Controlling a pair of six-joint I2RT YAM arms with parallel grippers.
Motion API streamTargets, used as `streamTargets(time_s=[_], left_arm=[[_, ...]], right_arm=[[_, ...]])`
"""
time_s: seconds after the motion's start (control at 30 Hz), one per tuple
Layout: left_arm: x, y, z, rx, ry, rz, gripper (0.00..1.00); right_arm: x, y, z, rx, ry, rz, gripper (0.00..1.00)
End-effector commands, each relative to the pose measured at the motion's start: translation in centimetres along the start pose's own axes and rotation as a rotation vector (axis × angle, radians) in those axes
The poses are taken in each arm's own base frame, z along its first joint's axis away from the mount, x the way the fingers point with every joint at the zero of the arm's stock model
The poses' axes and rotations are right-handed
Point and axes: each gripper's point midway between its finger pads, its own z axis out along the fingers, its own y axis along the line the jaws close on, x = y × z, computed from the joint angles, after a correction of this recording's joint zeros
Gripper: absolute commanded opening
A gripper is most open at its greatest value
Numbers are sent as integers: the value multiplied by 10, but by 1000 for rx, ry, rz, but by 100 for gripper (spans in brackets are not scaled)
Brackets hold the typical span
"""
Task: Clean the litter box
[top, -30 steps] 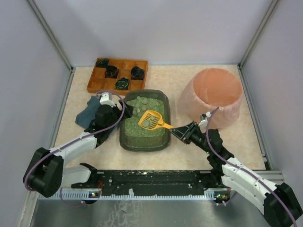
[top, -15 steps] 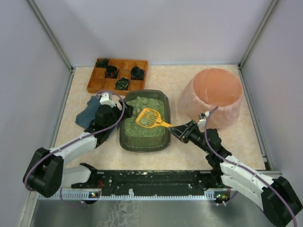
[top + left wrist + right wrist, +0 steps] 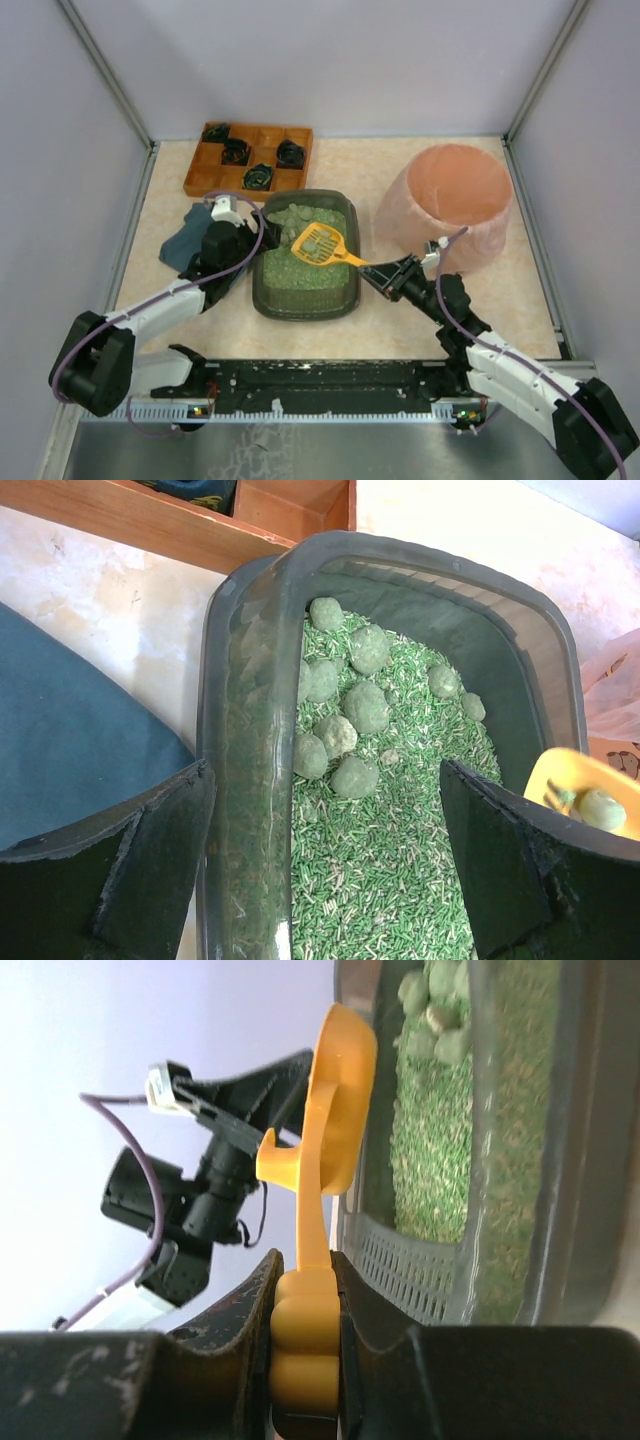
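Note:
The dark grey-green litter box point(image 3: 257, 285) sits mid-table, filled with green litter and several round green clumps point(image 3: 295, 215) at its far end. My right gripper point(image 3: 374, 276) is shut on the handle of a yellow scoop point(image 3: 320, 243). The scoop's head hangs over the box's right side with a clump point(image 3: 601, 808) in it. The right wrist view shows the handle point(image 3: 306, 1300) pinched between both fingers, beside the box wall point(image 3: 580, 1160). My left gripper point(image 3: 243, 246) stands open astride the box's left rim point(image 3: 250, 680), one finger outside and one over the litter.
An orange-brown wooden compartment tray point(image 3: 200, 182) with dark objects stands at the back left. A tall pink bag-lined bin point(image 3: 450, 200) is at the right, close behind my right gripper. A blue cloth point(image 3: 183, 246) lies left of the box, under my left arm.
The scoop head has lifted and shifted slightly toward the far right of the box, carrying about the same load as a second ago. The left arm has not moved.

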Motion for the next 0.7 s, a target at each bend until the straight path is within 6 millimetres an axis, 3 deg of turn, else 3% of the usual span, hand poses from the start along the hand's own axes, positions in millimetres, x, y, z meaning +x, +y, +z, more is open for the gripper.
streamTargets(time_s=[0.0, 0.13, 0.2, 0.23, 0.3, 0.4, 0.43, 0.57, 0.67], left_arm=[[-3, -6, 0, 29, -18, 8, 97], [-1, -6, 2, 25, -1, 9, 96], [-1, -6, 1, 28, -7, 9, 96], [-1, -6, 1, 31, -8, 9, 96], [0, -6, 1, 31, -4, 10, 96], [0, -6, 2, 27, 1, 9, 96], [0, -6, 1, 27, -2, 11, 95], [-1, -6, 0, 29, -9, 8, 95], [0, -6, 1, 30, -3, 9, 95]], right_arm=[[21, 42, 6, -137, 93, -59, 0], [-5, 12, -6, -86, -59, 34, 0], [1, 18, -4, -94, -28, -1, 0], [10, 33, -1, -117, 22, -40, 0], [17, 43, 2, -133, 67, -78, 0], [-3, 26, -2, -71, -36, -57, 0], [-5, 28, -3, -89, -54, -54, 0], [14, 38, -1, -156, 52, -62, 0], [17, 40, -2, -181, 66, -55, 0]])
